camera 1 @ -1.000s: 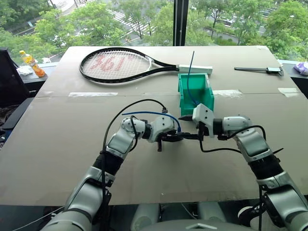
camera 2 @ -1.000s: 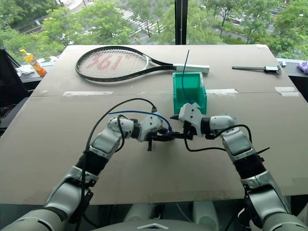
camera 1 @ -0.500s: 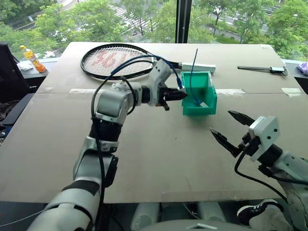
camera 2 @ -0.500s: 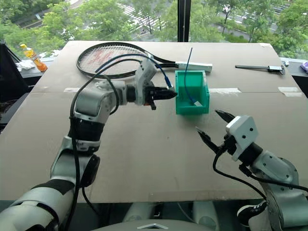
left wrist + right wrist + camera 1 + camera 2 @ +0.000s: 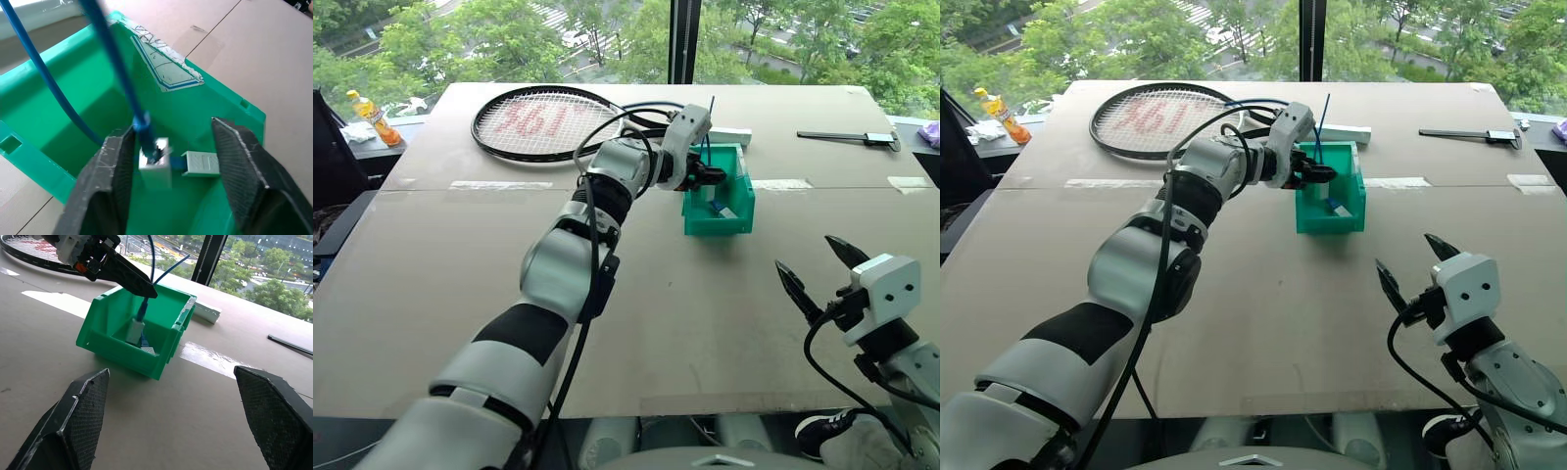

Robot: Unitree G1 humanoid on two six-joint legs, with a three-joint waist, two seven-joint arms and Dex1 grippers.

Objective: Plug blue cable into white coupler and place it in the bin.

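My left gripper (image 5: 709, 176) reaches over the green bin (image 5: 717, 223) and stands open. In the left wrist view the white coupler (image 5: 155, 162) hangs inside the bin between the two spread fingers (image 5: 105, 186), close to one of them. The blue cable (image 5: 115, 78) is plugged into its top and rises straight up. The right wrist view shows the same coupler (image 5: 134, 330) low in the bin under the left fingertips. My right gripper (image 5: 815, 275) hovers open and empty over the near right of the table, facing the bin.
A second pale block (image 5: 199, 163) on a stiff blue cable (image 5: 709, 110) lies in the bin. Behind it is a tennis racket (image 5: 548, 122) with a white handle (image 5: 732, 137). A black tool (image 5: 847, 139) lies far right, an orange bottle (image 5: 374, 117) far left.
The left arm has carried the cable and coupler from the table's middle out over the bin and opened its jaws. The right arm has pulled back to the near right.
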